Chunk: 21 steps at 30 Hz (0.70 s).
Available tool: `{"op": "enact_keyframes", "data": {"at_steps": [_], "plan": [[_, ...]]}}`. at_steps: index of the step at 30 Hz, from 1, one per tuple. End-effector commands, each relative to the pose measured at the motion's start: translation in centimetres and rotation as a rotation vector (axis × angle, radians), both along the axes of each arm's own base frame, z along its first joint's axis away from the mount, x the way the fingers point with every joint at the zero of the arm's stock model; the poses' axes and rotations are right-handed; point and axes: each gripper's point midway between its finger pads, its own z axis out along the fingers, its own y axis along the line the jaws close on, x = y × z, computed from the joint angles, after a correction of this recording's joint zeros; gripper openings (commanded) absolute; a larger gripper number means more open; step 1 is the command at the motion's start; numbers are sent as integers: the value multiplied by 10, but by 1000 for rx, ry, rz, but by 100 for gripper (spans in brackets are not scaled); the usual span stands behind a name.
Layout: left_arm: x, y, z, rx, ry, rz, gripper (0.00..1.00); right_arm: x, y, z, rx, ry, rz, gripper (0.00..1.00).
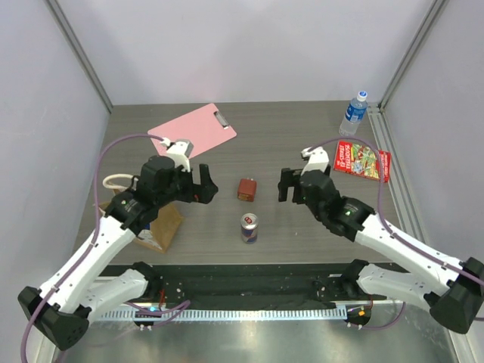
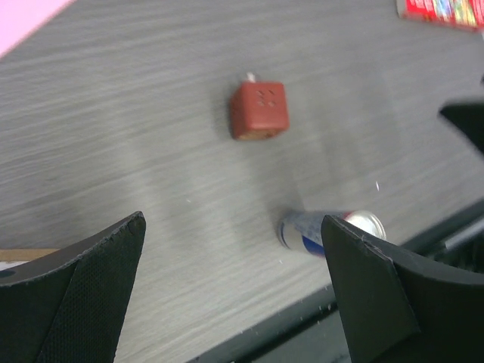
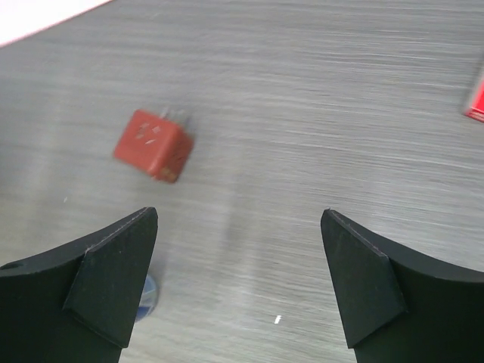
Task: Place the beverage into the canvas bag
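Left gripper [image 1: 207, 187] and right gripper [image 1: 282, 185] hang wide open and empty above the table [image 1: 302, 144]. The beverage can [image 1: 249, 228] stands upright near the front edge, right of the canvas bag [image 1: 162, 227], long axis vertical, top upward. A sound grasp likely means straddling its mid-body squarely, clear of the reddish-brown box [image 1: 246, 189].

Can [image 1: 249, 228] glossy metal; table [image 1: 302, 144] matt woodgrain; bag [image 1: 165, 225] seemingly cloth.
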Motion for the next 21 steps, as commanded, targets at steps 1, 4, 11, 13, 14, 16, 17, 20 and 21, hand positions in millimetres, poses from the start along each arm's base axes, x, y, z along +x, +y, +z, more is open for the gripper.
{"op": "enact_keyframes", "data": {"at_steps": [1, 4, 11, 13, 14, 16, 17, 20, 21], "plan": [[-9, -32, 5, 9, -25, -114, 97, 2, -26, -7, 45, 32, -55, 95], [-16, -46, -12, 87, 8, -125, 96, 2, -34, -17, 47, 57, -65, 95], [-39, -97, -49, 295, 20, -203, 95, 1, -46, -25, 46, 60, -83, 95], [-45, -111, -56, 339, 16, -236, 94, 0, -48, -25, 50, 53, -85, 95], [-47, -114, -57, 355, 14, -241, 94, 0, -50, -25, 51, 50, -89, 95], [-48, -119, -58, 380, 6, -239, 93, 0, -51, -26, 50, 51, -89, 95], [-48, -121, -61, 389, 12, -243, 92, -1, -51, -25, 56, 46, -85, 95], [-53, -130, -60, 364, 19, -269, 91, -1, -51, -26, 59, 48, -79, 95], [-55, -132, -60, 359, 20, -278, 91, -2, -50, -27, 59, 52, -75, 95]]}}
